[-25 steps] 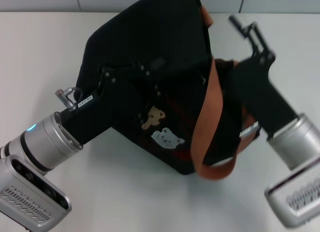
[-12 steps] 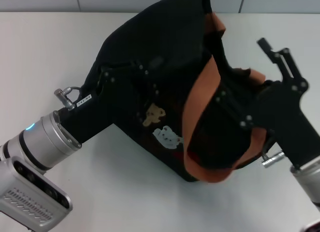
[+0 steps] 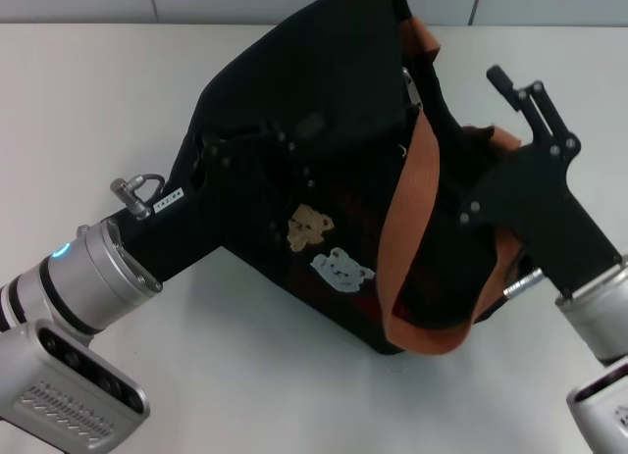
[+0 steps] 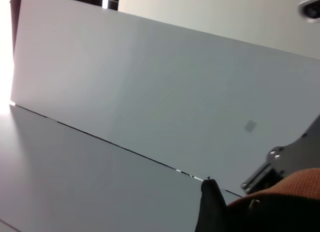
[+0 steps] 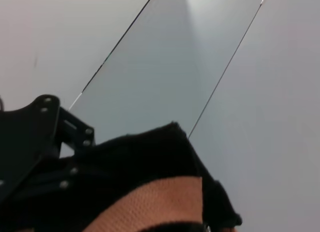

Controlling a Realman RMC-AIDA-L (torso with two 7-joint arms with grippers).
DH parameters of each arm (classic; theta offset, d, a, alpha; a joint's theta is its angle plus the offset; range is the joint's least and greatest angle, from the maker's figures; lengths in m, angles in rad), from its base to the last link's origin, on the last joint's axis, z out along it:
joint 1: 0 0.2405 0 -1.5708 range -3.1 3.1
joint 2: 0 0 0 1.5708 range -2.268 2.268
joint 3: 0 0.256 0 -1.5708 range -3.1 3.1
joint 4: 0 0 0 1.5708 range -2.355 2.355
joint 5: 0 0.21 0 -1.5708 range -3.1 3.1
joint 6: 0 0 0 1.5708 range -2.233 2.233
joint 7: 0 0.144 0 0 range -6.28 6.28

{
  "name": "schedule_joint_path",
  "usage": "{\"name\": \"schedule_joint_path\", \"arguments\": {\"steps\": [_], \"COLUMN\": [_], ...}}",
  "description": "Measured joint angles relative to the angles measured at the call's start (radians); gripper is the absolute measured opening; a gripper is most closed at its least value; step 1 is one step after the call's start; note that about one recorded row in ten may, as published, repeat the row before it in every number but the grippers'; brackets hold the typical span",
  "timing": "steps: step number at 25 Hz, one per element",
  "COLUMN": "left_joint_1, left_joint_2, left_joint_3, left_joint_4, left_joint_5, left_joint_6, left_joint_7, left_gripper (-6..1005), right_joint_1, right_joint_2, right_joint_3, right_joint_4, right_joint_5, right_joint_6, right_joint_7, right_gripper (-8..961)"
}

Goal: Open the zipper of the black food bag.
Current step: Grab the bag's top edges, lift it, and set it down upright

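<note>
1. Head view: large boxy black fabric food bag [image 3: 324,170] sits mid-desk, tipped on a corner, with tan and white bear pictures [image 3: 329,248] on its front and an orange-brown webbing handle [image 3: 417,219] looping down its right side. Wrist views show none of this front, only bag fabric against grey wall panels [image 4: 150,91].
2. Thin black zipper [image 3: 405,91] line runs along the bag's top rim, near the far upper edge; the pull tab is too small to make out.
3. Left end effector [image 3: 245,155] is pressed against the bag's left face, black on black; it is nearly closed; cannot tell whether it holds anything.
4. Right end effector [image 3: 515,91] is at the bag's right side, its body against the handle and fabric and its tips sticking up past the rim; finger gap unreadable.
5. Right wrist view: a black bracket [image 5: 35,137] beside the bag's peak [image 5: 165,147], orange handle below.
6. White desk [image 3: 88,101], pale tiled wall behind.
</note>
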Motion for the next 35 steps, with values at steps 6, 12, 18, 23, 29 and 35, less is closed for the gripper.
{"name": "schedule_joint_path", "arguments": {"steps": [6, 12, 18, 23, 29, 35], "left_joint_1": [0.0, 0.0, 0.0, 0.0, 0.0, 0.0], "left_joint_2": [0.001, 0.0, 0.0, 0.0, -0.001, -0.001], "left_joint_3": [0.001, 0.002, 0.002, 0.002, 0.002, 0.002], "left_joint_4": [-0.001, -0.006, -0.007, -0.009, -0.009, -0.01], "left_joint_5": [-0.002, 0.0, 0.001, 0.001, 0.002, 0.001], "left_joint_6": [0.0, 0.001, 0.003, 0.003, 0.002, 0.004], "left_joint_7": [0.007, 0.007, 0.008, 0.008, 0.008, 0.008], "left_gripper": [89, 89, 89, 89, 89, 89], "right_joint_1": [0.06, 0.079, 0.081, 0.087, 0.08, 0.083], "right_joint_2": [-0.001, 0.0, 0.0, 0.0, 0.0, 0.0], "right_joint_3": [0.009, 0.075, 0.098, 0.11, 0.121, 0.197], "right_joint_4": [-0.003, 0.02, 0.036, 0.056, 0.073, 0.108], "right_joint_5": [0.0, 0.002, 0.0, 0.0, -0.055, -0.061], "right_joint_6": [0.051, 0.109, 0.106, 0.116, 0.136, 0.166], "right_joint_7": [-0.003, -0.089, -0.129, -0.182, -0.239, -0.288], "right_gripper": [830, 831, 831, 831, 831, 832]}}
